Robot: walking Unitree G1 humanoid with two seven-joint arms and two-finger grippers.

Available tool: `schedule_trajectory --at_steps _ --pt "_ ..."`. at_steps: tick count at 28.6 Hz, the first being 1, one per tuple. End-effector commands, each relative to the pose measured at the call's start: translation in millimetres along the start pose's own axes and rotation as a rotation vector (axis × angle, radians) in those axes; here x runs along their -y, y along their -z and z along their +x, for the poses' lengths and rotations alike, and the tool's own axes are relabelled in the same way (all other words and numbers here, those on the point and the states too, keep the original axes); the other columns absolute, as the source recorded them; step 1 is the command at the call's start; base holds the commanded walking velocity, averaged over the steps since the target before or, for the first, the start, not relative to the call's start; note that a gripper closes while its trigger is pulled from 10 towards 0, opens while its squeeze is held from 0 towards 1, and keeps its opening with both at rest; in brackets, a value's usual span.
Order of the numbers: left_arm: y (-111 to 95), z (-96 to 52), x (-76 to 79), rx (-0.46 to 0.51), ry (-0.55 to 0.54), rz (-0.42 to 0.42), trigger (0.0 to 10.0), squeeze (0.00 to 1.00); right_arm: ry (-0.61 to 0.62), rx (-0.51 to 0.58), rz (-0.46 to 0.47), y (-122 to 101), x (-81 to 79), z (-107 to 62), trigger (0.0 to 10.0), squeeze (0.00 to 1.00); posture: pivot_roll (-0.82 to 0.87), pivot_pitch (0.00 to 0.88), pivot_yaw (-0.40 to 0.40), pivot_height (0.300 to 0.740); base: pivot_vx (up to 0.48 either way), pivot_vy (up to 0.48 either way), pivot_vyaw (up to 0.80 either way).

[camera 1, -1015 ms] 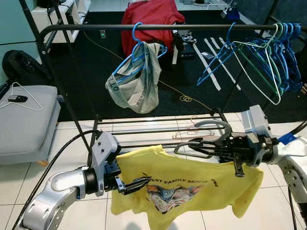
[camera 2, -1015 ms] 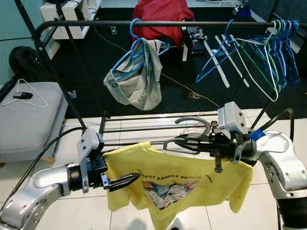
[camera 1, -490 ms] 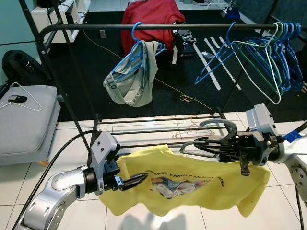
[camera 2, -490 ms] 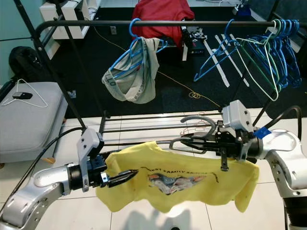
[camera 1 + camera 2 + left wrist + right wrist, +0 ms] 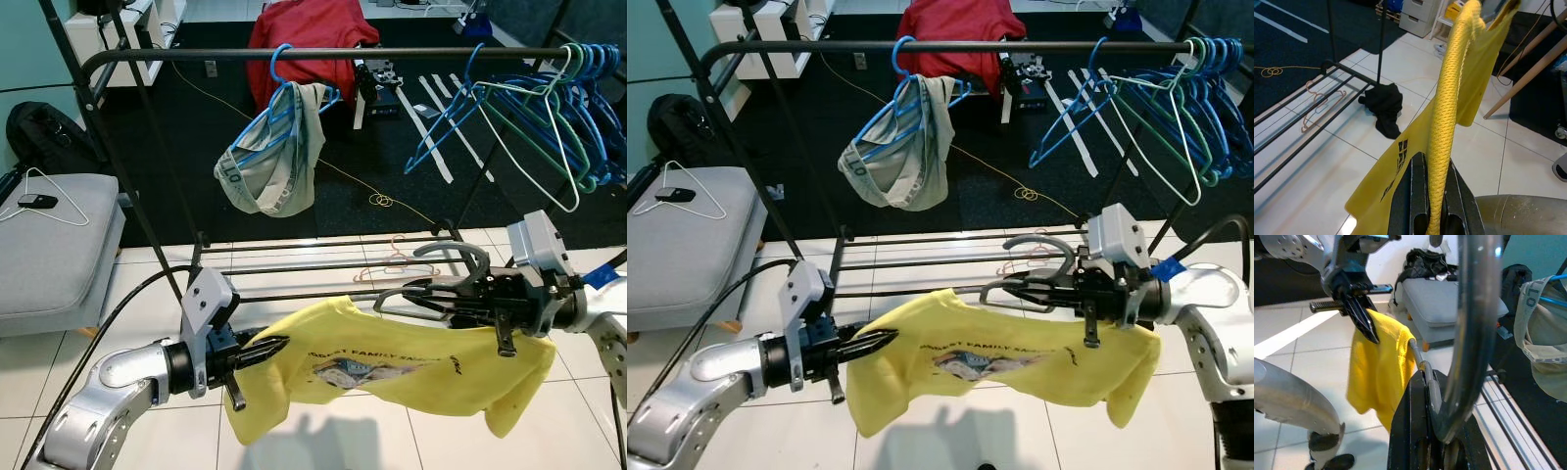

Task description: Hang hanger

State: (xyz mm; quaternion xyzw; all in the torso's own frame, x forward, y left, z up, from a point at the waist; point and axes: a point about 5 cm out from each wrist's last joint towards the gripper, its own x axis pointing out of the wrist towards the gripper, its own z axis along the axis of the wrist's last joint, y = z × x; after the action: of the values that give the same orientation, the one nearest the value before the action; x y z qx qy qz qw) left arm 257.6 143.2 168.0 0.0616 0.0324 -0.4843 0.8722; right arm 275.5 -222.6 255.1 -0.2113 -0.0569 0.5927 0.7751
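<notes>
The black clothes rail (image 5: 323,53) is spanning the scene above the work, carrying a blue hanger with a grey-green garment (image 5: 269,162) near its middle and a cluster of empty blue and green hangers (image 5: 549,108) at the robot's right end; the bare stretch between them is, by judgement, the place to aim for. Below and in front of the rail, the yellow T-shirt (image 5: 392,367) is hanging stretched between the two arms over white floor tiles (image 5: 147,294). The grey hanger (image 5: 441,279) is sitting inside the shirt's neck with its hook rising just beside the right gripper (image 5: 416,294), whose fingers are closed on the hanger's neck, as the right wrist view confirms. The left gripper (image 5: 269,348) is pinching the shirt's shoulder hem, its fingers clamped on the yellow ribbed edge (image 5: 1447,122). Whether the far hanger arm is fully seated in that shoulder is hard to tell from here. To do the step well, the right arm should be raising the hook above the rail before lowering it on, keeping the hook's opening turned toward the bar, while the left gripper is holding the fabric taut only lightly, so the shirt is not dragged off the hanger, and releasing only once the hook is bearing on the rail.
</notes>
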Motion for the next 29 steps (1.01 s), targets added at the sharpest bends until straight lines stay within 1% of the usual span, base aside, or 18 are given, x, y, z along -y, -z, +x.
schedule_trajectory --at_steps 1,2,4,5,7,8,10,13,14,17,22,23,24,25,26,27,28,29 --pt "8 -7.1 -2.3 -0.048 -0.014 -0.013 0.0 0.0 0.044 -0.046 -0.028 0 4.9 -11.1 10.0 0.0 -0.06 0.221 0.021 0.74 0.0 0.0 0.0" --pt "8 -7.1 -2.3 -0.048 -0.014 -0.013 0.0 0.0 0.044 -0.046 -0.028 0 4.9 -11.1 10.0 0.0 -0.06 0.221 0.021 0.74 0.0 0.0 0.0" --pt "6 -9.5 -7.4 -0.035 -0.042 -0.008 0.0 0.0 0.057 -0.111 -0.02 7 5.8 -16.1 10.0 0.0 -0.06 0.223 0.016 0.74 0.0 0.0 0.0" --pt "6 -9.5 -7.4 -0.035 -0.042 -0.008 0.0 0.0 0.057 -0.111 -0.02 7 5.8 -16.1 10.0 0.0 -0.06 0.223 0.016 0.74 0.0 0.0 0.0" --pt "1 -10.9 -14.4 -0.001 -0.088 -0.004 0.0 0.0 0.066 -0.164 -0.008 15 4.2 -19.5 10.0 0.0 -0.06 0.222 0.013 0.74 0.0 0.0 0.0" --pt "1 -10.9 -14.4 -0.001 -0.088 -0.004 0.0 0.0 0.066 -0.164 -0.008 15 4.2 -19.5 10.0 0.0 -0.06 0.222 0.013 0.74 0.0 0.0 0.0" --pt "-6 -11.6 -20.0 0.04 -0.128 0.003 0.0 0.0 0.087 -0.188 0.008 23 1.7 -21.1 10.0 0.0 -0.06 0.223 0.011 0.74 0.0 0.0 0.0" --pt "-9 -12.3 -22.2 0.06 -0.145 0.001 0.0 0.0 0.09 -0.215 0.014 29 -1.5 -22.4 10.0 0.0 -0.05 0.223 0.01 0.74 0.0 0.0 0.0" --pt "-13 -15.4 -26.6 0.091 -0.174 -0.009 0.0 0.0 0.098 -0.271 0.035 41 -8.0 -28.0 10.0 0.0 -0.06 0.224 0.01 0.74 0.0 0.0 0.0" --pt "-14 -16.6 -28.3 0.097 -0.181 -0.012 0.0 0.0 0.11 -0.285 0.036 45 -9.3 -30.4 10.0 0.0 -0.06 0.223 0.011 0.74 0.0 0.0 0.0" --pt "-12 -11.8 -23.0 0.082 -0.153 -0.01 0.0 0.0 0.152 -0.254 0.02 44 -7.0 -30.9 10.0 0.0 -0.06 0.221 0.013 0.74 0.0 0.0 0.0" --pt "-8 -6.9 -17.6 0.062 -0.138 -0.003 10.0 0.0 0.184 -0.208 0.004 39 -2.4 -28.6 10.0 0.0 -0.06 0.219 0.012 0.74 0.0 0.0 0.0" --pt "-8 -6.9 -17.6 0.062 -0.138 -0.003 10.0 0.0 0.184 -0.208 0.004 39 -2.4 -28.6 10.0 0.0 -0.06 0.219 0.012 0.74 0.0 0.0 0.0" --pt "-2 -2.8 -12.2 0.041 -0.124 0.002 10.0 0.02 0.212 -0.158 -0.015 31 3.2 -26.0 10.0 0.0 -0.06 0.217 0.013 0.74 0.0 0.0 0.0" --pt "-2 -2.8 -12.2 0.041 -0.124 0.002 10.0 0.02 0.212 -0.158 -0.015 31 3.2 -26.0 10.0 0.0 -0.06 0.217 0.013 0.74 0.0 0.0 0.0" --pt "2 -0.6 -8.3 0.028 -0.115 0.002 10.0 1.0 0.232 -0.117 -0.027 24 7.9 -24.2 10.0 0.0 -0.06 0.216 0.013 0.74 0.0 0.0 0.0" --pt "5 0.5 -5.9 0.017 -0.11 0.004 10.0 1.0 0.241 -0.085 -0.037 18 11.5 -22.8 10.0 0.0 -0.06 0.216 0.013 0.74 0.0 0.0 0.0" --pt "5 0.5 -5.9 0.017 -0.11 0.004 10.0 1.0 0.241 -0.085 -0.037 18 11.5 -22.8 10.0 0.0 -0.06 0.216 0.013 0.74 0.0 0.0 0.0"
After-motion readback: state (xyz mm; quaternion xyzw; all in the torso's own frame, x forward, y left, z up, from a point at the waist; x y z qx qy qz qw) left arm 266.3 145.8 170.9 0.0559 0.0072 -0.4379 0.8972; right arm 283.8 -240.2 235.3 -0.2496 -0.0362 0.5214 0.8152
